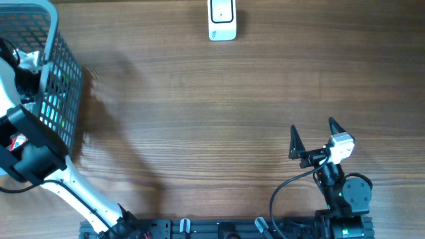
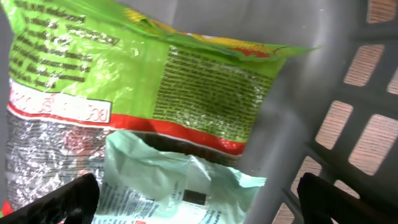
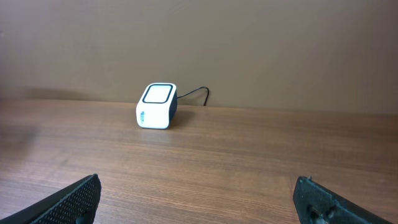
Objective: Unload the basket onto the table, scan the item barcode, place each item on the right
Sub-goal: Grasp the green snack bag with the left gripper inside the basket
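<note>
In the left wrist view a bright green snack bag (image 2: 124,68) with a red stripe lies inside the grey basket (image 2: 292,106). A crumpled pale green packet (image 2: 155,177) rests on its lower part. My left gripper (image 2: 199,196) hangs open just above this packet, one finger on each side, touching nothing. No barcode shows clearly on either pack. The white scanner (image 1: 222,18) stands at the table's far edge and also shows in the right wrist view, scanner (image 3: 157,106). My right gripper (image 1: 312,129) is open and empty over bare wood at the near right, right gripper (image 3: 199,199).
The mesh basket (image 1: 63,86) stands at the table's left edge with my left arm (image 1: 33,156) bent over its rim. Its grey lattice wall stands close to my left gripper's right finger (image 2: 323,196). A cable runs from behind the scanner.
</note>
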Controlling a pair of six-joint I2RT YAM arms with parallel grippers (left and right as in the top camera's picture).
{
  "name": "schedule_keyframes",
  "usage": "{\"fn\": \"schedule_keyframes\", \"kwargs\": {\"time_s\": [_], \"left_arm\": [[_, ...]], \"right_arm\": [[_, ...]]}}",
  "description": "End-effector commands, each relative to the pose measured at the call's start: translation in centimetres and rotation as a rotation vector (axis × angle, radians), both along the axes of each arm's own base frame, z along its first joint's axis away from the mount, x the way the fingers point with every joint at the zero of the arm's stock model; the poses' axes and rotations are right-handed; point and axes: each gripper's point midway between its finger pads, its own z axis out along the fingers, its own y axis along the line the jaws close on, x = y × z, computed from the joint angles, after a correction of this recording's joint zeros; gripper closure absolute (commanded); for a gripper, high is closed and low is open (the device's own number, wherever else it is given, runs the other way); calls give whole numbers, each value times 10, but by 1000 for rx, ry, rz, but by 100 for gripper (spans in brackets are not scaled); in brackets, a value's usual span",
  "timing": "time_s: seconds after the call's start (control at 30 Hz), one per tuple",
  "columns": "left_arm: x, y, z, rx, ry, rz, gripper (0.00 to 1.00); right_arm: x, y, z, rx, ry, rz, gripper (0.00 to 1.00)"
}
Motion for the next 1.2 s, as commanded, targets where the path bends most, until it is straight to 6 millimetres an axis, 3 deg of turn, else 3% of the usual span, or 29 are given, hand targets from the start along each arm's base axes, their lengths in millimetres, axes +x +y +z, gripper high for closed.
{"fn": "schedule_keyframes", "kwargs": {"time_s": [0.0, 0.07, 0.2, 0.33, 0.47, 0.7, 0.87, 0.97, 1.17], "left_arm": [[9, 9, 22, 63, -67, 28, 0], [14, 19, 35, 121, -101, 64, 0], [16, 36, 79, 250, -178, 115, 0], [3, 22, 106, 218, -200, 131, 0], [-15, 4, 92, 145, -111, 119, 0], [-41, -4, 38, 109, 16, 111, 0], [-57, -14, -3, 93, 75, -24, 0], [-54, -9, -12, 125, 63, -42, 0], [-39, 1, -13, 163, -1, -21, 0]], "right_arm": [[0, -2, 2, -11, -11, -10, 0], [0, -2, 2, -11, -11, -10, 0], [0, -2, 2, -11, -11, -10, 0], [0, -2, 2, -11, -11, -10, 0], [0, -2, 2, -11, -11, -10, 1], [0, -2, 2, -11, -11, -10, 0], [0, -2, 2, -11, -11, -10, 0], [0, -2, 2, -11, -11, -10, 0], [0, -2, 2, -11, -11, -10, 0]]}}
